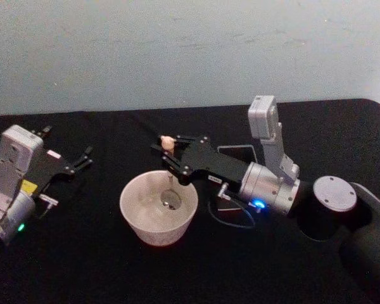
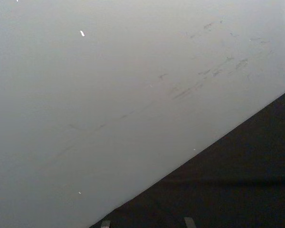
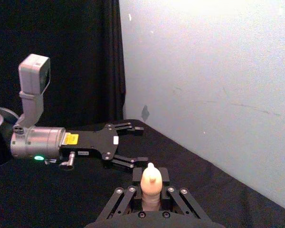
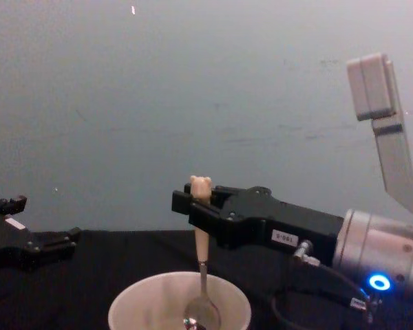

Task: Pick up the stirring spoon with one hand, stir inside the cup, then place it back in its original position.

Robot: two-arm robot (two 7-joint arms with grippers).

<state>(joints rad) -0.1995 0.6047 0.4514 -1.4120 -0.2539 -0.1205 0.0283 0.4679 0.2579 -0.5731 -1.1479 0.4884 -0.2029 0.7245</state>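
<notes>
The stirring spoon stands upright in the cream-white cup, its shiny bowl low inside the cup. My right gripper is shut on the beige handle just under the bear head. In the chest view the spoon hangs from the right gripper into the cup. The bear head of the spoon pokes up between the fingers in the right wrist view. The dark square holder stands behind my right arm, partly hidden. At the far left my left gripper hangs open above the table.
A black cloth covers the table, with a pale wall behind it. A black cable loops beside the cup under my right wrist. The left gripper hangs open above the cloth, apart from the cup.
</notes>
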